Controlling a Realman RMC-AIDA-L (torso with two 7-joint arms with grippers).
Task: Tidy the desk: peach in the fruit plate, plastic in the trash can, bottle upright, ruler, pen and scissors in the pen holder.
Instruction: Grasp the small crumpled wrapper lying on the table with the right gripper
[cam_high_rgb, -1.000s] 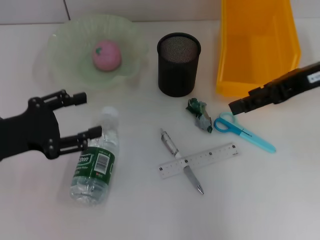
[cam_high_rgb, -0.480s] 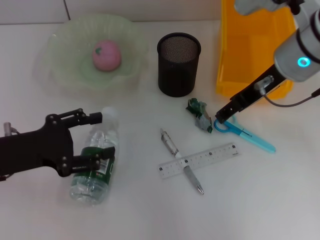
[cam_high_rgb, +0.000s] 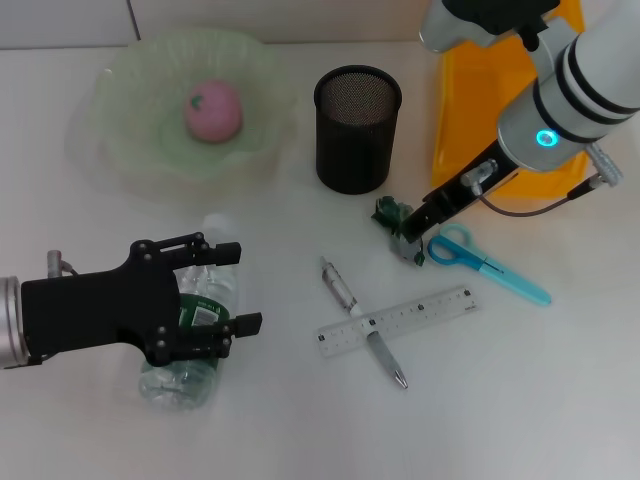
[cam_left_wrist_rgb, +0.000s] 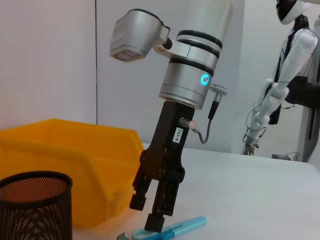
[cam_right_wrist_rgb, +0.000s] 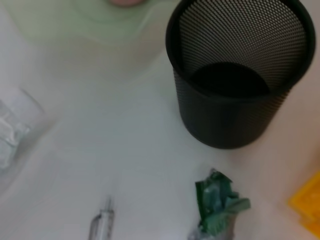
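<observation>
left gripper (cam_high_rgb: 235, 285) spread above lying bottle (cam_high_rgb: 190, 335) | smooth and round, may roll: grip mid-body | right gripper (cam_high_rgb: 412, 232) at plastic (cam_high_rgb: 398, 228) near holder (cam_high_rgb: 357, 128), finger state unclear | plastic light, crushable

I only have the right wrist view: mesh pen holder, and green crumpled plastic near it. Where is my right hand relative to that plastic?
Observer: In the head view, the right hand is low, right at the crumpled plastic, on its scissors side.
Operator: Where's the trash can from there?
Observer: The yellow bin stands just beyond the hand, to the right of the pen holder.
Operator: And the left arm?
Observer: The left hand is open, above the water bottle, which lies on its side.
</observation>
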